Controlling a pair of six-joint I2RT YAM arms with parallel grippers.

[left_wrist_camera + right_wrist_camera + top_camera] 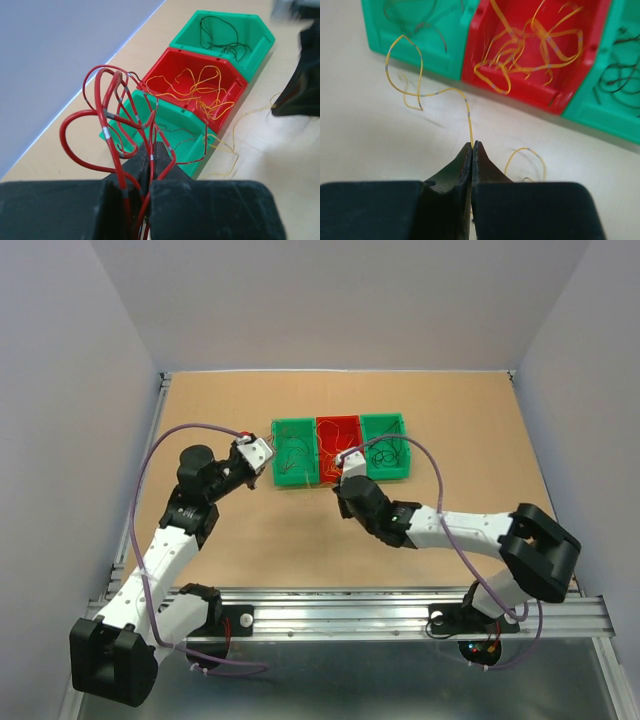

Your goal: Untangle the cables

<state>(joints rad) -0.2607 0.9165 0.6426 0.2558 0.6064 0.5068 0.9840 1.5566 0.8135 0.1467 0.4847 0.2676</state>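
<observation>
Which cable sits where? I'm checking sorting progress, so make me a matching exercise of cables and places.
Cables:
1. red cables
2. single yellow strand
3. orange-yellow bundle
4. dark cables

Places:
A. in the red bin
B. pinched in the left fingers
C. in the right-hand green bin
D. pinched in the right fingers

Pairs: 1-B, 2-D, 3-A, 4-C

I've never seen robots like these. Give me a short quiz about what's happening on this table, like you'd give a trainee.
1. True or false: the right gripper pinches a yellow wire.
2. The left gripper holds wires of which colour? A red, B black, C yellow.
3. Fill in: the middle bin is ___.
Key: 1 true; 2 A, the red wires; 3 red.
</observation>
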